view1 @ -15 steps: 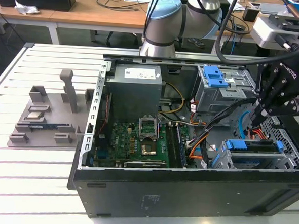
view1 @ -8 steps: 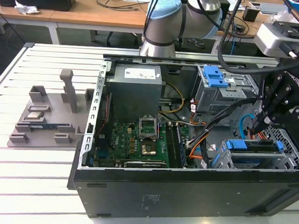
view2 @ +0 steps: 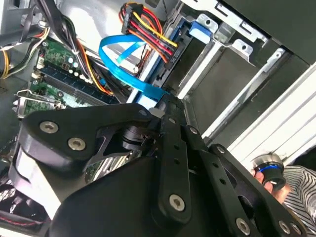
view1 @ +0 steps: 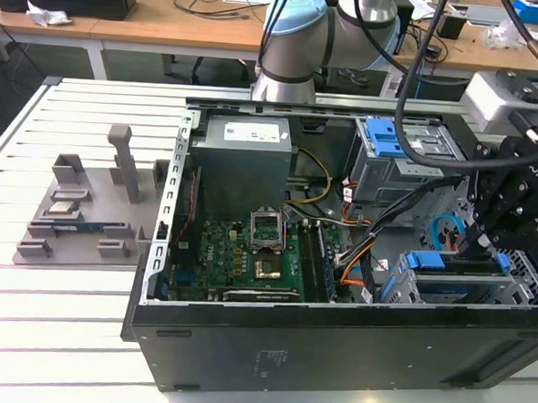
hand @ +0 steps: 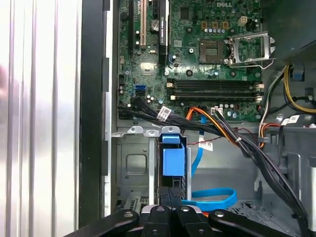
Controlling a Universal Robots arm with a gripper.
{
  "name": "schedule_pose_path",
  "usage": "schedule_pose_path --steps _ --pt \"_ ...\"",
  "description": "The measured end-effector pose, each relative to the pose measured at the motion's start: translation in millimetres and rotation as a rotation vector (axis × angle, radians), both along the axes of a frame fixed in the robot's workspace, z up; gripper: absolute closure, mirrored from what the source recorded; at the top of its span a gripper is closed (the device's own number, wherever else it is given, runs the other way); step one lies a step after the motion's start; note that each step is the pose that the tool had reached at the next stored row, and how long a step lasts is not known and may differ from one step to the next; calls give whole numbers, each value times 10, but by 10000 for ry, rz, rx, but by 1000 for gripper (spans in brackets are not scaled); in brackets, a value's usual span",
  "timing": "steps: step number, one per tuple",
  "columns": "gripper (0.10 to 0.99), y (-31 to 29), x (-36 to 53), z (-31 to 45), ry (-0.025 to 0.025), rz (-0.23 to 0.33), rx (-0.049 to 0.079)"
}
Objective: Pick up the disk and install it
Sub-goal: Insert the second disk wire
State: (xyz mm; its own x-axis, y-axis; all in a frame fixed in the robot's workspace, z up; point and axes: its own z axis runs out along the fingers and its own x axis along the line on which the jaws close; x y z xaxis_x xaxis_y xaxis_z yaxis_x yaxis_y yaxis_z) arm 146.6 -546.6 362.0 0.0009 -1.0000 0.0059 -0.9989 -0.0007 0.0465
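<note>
Disk edge-up in the lower drive bay, gripper on it.

Disk with blue bracket stands on edge in the grey bay at about 4 o'clock of the motherboard in the exterior view, likely partway seated so the rails guide it. Gripper sits at its top edge, fingers drawn shut and resting on the disk; in the first wrist view the fingertips meet just under the blue bracket tab. Blue data cable loops beside it, unplugged as far as I can judge.
</note>
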Motion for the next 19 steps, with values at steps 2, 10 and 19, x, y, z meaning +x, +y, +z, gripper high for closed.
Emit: schedule_pose_path --steps 2,10,19 --pt "980 0 19 -28 1 0 -4" --pt "980 0 62 -125 3 0 -19" --pt "980 40 61 -171 3 -1 -20"
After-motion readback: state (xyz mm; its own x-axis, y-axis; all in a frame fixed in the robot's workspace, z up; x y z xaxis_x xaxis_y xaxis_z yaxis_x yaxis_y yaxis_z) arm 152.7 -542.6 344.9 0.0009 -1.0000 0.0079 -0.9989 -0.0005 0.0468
